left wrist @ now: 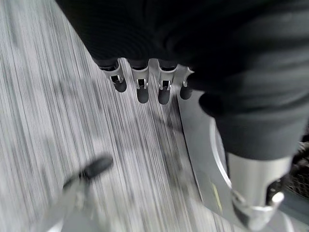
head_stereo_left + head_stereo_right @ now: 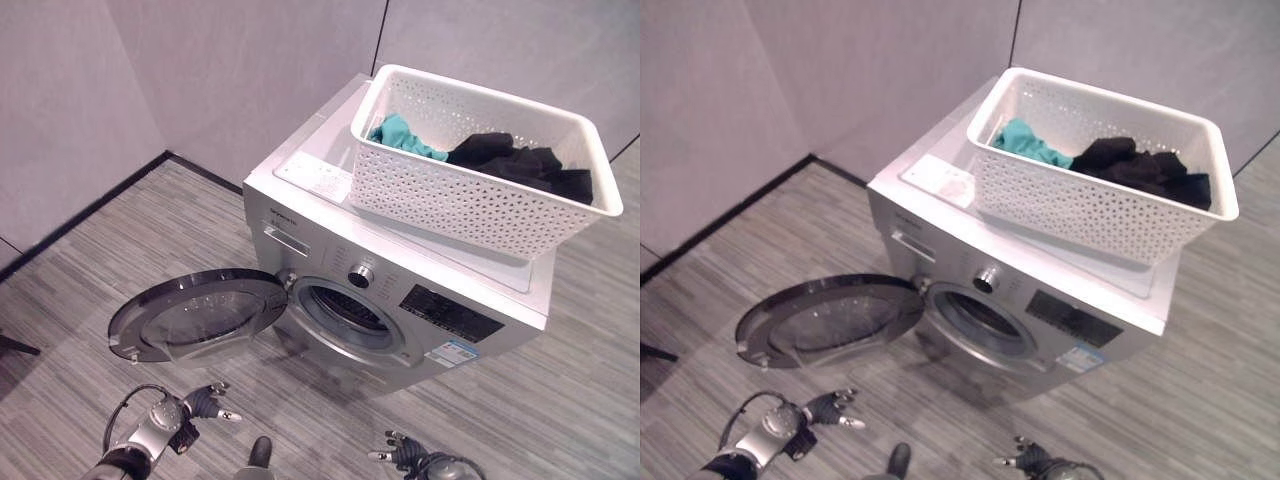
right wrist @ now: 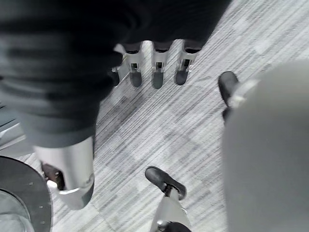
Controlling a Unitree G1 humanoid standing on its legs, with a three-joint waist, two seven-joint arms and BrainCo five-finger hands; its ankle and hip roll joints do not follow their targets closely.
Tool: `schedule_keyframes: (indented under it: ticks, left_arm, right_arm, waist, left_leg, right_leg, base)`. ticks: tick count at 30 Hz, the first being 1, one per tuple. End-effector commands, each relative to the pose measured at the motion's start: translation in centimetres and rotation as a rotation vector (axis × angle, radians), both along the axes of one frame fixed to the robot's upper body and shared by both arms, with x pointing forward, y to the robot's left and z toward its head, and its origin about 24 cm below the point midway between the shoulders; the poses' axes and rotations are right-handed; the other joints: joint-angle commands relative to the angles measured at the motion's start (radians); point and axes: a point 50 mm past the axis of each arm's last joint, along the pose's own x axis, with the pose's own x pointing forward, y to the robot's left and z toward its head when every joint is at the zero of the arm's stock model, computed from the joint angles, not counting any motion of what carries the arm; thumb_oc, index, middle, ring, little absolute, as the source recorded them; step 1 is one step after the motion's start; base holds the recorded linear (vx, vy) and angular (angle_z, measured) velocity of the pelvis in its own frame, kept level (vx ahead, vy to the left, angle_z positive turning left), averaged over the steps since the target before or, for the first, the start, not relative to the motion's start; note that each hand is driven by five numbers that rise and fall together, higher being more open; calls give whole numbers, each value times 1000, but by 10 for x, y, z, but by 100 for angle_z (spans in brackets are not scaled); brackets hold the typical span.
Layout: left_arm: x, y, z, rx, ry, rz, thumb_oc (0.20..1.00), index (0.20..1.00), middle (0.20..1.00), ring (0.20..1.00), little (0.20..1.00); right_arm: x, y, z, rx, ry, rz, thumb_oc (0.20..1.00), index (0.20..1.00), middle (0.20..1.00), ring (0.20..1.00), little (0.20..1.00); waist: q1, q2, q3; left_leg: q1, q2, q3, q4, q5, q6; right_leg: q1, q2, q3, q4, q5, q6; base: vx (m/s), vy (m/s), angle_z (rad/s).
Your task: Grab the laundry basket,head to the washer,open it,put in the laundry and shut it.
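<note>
A white plastic laundry basket (image 2: pixel 470 190) with perforated, lattice-like walls and a smooth rolled rim sits on the flat top of a silver front-loading washer (image 2: pixel 400 300). It rests toward the back right of the top and leaves a bare strip of the washer's top along the front and left. Inside the basket lie two pieces of laundry: a teal garment (image 2: pixel 405 137) bunched against the left wall, and a heap of black clothes (image 2: pixel 520 162) on the right half. Both sit low, below the rim.

The washer's round door (image 2: pixel 195 318) stands swung fully open to the left, its dark glass ringed by a grey frame, hanging above the grey striped floor (image 2: pixel 90 270). The drum opening (image 2: pixel 347 312) is uncovered and looks dark inside; no laundry can be made out in it.

The left hand (image 2: pixel 207 401) hangs well above the floor, in front of the open door, its fingers straight and relaxed and holding nothing. The right hand (image 2: pixel 402 450) hangs in front of the washer, its fingers likewise loose and free of any load.
</note>
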Motion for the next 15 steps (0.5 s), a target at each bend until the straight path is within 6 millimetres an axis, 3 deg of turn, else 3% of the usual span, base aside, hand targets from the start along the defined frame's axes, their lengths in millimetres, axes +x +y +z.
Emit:
schedule_keyframes:
  ticks: [1, 4, 5, 6, 10, 15]
  left_arm:
    - [48, 28, 57, 157, -266, 50, 1000, 1000, 1000, 1000, 1000]
    - [74, 42, 95, 233, -400, 99, 1000, 1000, 1000, 1000, 1000]
    - [87, 51, 121, 289, -471, 114, 1000, 1000, 1000, 1000, 1000]
    - [88, 51, 122, 290, -472, 114, 1000, 1000, 1000, 1000, 1000]
    - [110, 62, 174, 370, -633, 168, 1000, 1000, 1000, 1000, 1000]
    - [113, 67, 189, 371, -687, 205, 1000, 1000, 1000, 1000, 1000]
  right_arm:
    - [2, 2, 1, 7, -13, 12, 1000, 1000, 1000, 1000, 1000]
    - [3, 5, 2, 22, -30, -3, 1000, 1000, 1000, 1000, 1000]
    - [4, 6, 3, 25, -44, -1, 1000, 1000, 1000, 1000, 1000]
    - [5, 6, 4, 27, -45, -2, 1000, 1000, 1000, 1000, 1000]
    - [11, 4, 6, 8, -73, 0, 1000, 1000, 1000, 1000, 1000]
    - [14, 2, 6, 1, -71, -23, 1000, 1000, 1000, 1000, 1000]
  waist:
    - [24, 5, 35]
    - [18, -21, 57]
    - [9, -38, 75]
    - [9, -39, 77]
    - [3, -66, 126]
    - [4, -76, 151]
  left_leg:
    - [45, 60, 60, -58, -64, 35]
    - [31, 69, 61, -58, -58, 26]
    - [19, 78, 63, -58, -54, 19]
    - [19, 78, 63, -58, -54, 19]
    - [6, 96, 62, -58, -44, 2]
    - [26, 105, 70, -58, -50, -8]
  right_leg:
    - [-88, -92, 123, 14, 93, 71]
    - [-96, -83, 117, 8, 95, 71]
    - [-100, -75, 115, 7, 95, 71]
    - [-100, -75, 115, 6, 95, 71]
    - [-98, -56, 112, -3, 98, 71]
    - [-76, -44, 118, -15, 103, 71]
  base:
    - [-39, -67, 3]
    - [-48, -88, 1]
    - [-48, -87, -2]
    - [-58, -97, -1]
    - [-51, -79, 1]
    - [-10, -30, 1]
